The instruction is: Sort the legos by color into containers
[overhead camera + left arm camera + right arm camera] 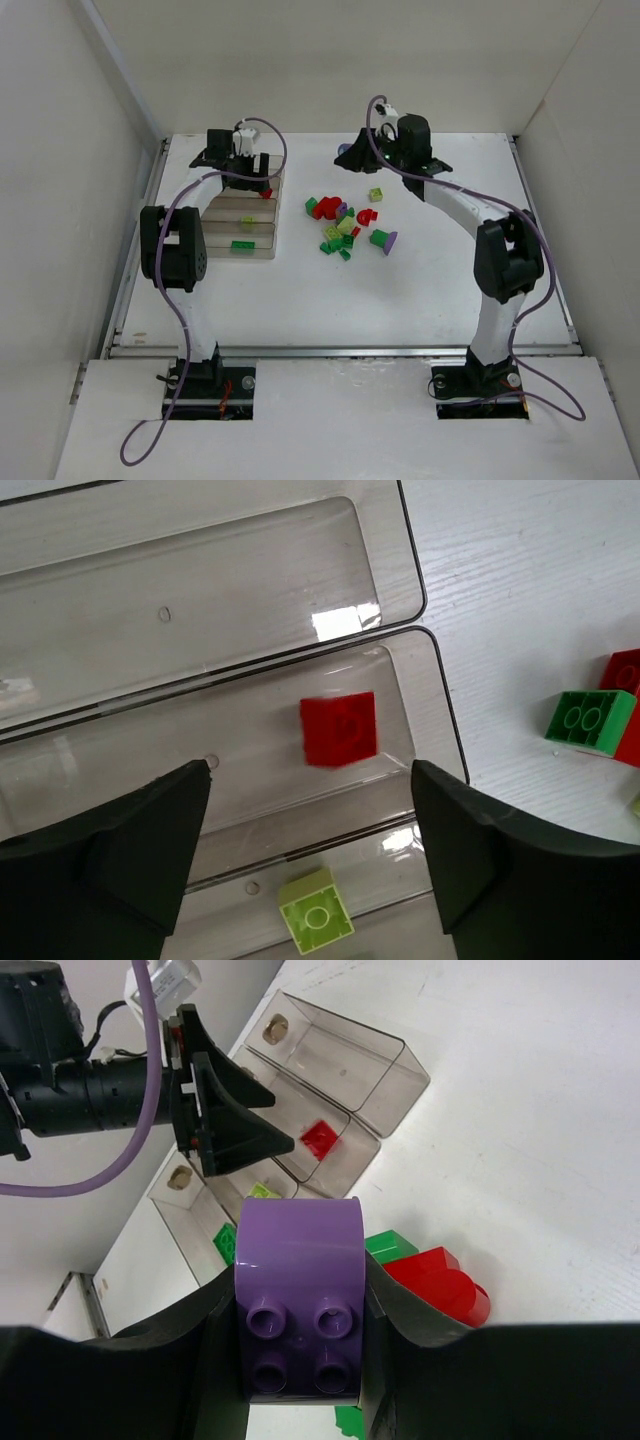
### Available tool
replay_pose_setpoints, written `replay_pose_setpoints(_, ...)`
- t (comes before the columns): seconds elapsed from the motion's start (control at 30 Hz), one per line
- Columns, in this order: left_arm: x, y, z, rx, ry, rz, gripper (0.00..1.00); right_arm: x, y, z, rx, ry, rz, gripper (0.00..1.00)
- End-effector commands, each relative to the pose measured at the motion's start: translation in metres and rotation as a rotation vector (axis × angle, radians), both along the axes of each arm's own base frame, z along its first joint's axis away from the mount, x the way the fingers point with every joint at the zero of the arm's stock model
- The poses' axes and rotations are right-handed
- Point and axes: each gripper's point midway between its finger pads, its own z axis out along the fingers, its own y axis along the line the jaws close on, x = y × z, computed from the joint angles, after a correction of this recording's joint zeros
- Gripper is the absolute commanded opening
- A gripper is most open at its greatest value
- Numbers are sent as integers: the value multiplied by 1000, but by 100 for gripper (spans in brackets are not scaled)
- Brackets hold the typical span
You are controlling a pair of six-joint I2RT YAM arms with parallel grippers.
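Note:
The clear tray lies at the left, its four containers side by side. My left gripper hangs open just above it, and a red lego, slightly blurred, lies free in the second container from the far end. The container nearer to me holds a lime lego, and the nearest holds a dark green lego. My right gripper is raised over the far middle of the table and is shut on a purple lego with a curved top. Loose legos lie in a pile at the table's centre.
The far container holds no brick. A green brick and a red one lie on the table right of the tray. A red curved brick sits below the right gripper. White walls enclose the table.

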Motion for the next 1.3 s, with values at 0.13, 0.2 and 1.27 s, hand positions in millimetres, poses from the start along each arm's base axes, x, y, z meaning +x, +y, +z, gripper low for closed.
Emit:
replay_pose_setpoints(0.13,-1,4,66,29,-127,-24,85,1,-2,42,41,-103,44,0)
replay_pose_setpoints(0.2,-4,4,93,47,-187,-56,83,-4,-3,56,38,-147,62,0)
replay_pose_setpoints(1.27,-271,-198,228,-86,-587,-1354,61,-216,27,71,-306,-943,609,0)
